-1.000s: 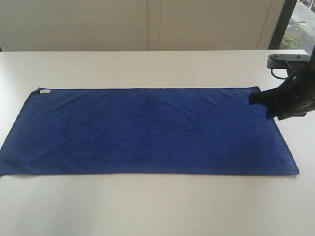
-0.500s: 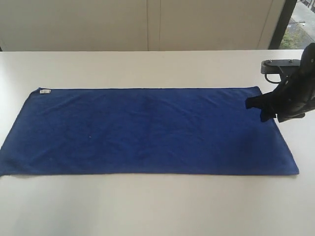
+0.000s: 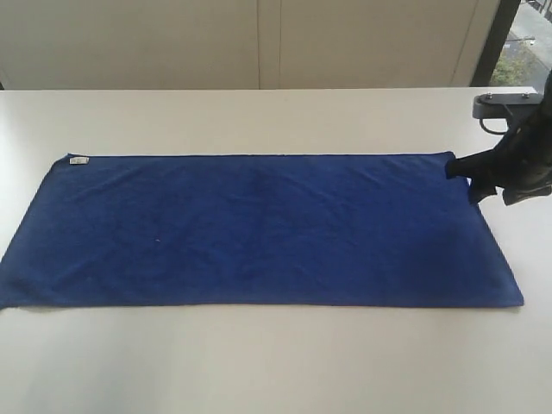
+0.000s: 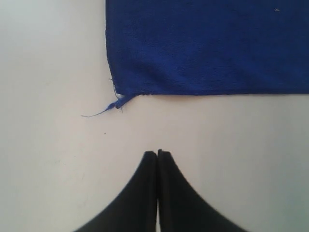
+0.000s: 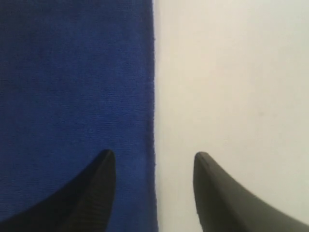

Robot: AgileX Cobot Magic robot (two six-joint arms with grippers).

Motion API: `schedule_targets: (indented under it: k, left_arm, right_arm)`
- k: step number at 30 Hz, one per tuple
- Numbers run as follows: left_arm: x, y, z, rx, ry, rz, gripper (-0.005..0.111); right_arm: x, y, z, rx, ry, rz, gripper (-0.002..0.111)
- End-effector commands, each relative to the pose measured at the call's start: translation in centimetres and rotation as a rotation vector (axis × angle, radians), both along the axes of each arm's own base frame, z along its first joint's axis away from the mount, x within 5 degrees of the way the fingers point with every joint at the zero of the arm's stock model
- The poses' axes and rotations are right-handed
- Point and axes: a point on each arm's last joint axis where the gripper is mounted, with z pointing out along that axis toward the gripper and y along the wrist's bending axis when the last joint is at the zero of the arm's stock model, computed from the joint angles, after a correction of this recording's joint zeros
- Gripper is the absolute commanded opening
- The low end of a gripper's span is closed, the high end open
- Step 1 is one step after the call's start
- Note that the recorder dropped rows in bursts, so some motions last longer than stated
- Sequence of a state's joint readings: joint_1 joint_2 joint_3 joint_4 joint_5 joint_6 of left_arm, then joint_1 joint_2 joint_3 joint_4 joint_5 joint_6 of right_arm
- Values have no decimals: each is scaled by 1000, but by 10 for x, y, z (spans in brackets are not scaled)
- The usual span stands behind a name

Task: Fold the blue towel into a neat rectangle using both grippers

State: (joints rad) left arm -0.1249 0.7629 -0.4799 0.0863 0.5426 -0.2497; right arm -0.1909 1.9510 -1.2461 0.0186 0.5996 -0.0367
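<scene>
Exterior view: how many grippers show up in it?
1. The right gripper is at the towel's far right corner. The left gripper is outside this view, shown only by its own wrist camera.

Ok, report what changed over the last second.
The right gripper edged in over the blue towel, then drew back rightward to its far right corner. Its jaws stand open astride the towel's edge, holding nothing. The towel stayed flat and unfolded on the table.
</scene>
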Motion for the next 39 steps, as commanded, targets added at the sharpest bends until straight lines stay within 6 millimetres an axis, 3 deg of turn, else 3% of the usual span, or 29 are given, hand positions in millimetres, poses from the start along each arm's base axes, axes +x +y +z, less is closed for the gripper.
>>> schedule_targets:
  k: [1,7,20,30,39]
  left_arm:
    - [-1,0,2,-6,-8,7,0]
    - [-1,0,2,-6,-8,7,0]
    - [-1,0,2,-6,-8,7,0]
    - [-1,0,2,-6,-8,7,0]
    - [-1,0,2,-6,-8,7,0]
  right_arm:
    - [4,3,-4,67,34,35,48]
    - [6,2,-24,74,80,43,48]
    - [7,2,-43,84,124,43,47]
    - [4,3,-46,90,160,64,22]
    - [3,3,-46,91,164,64,22]
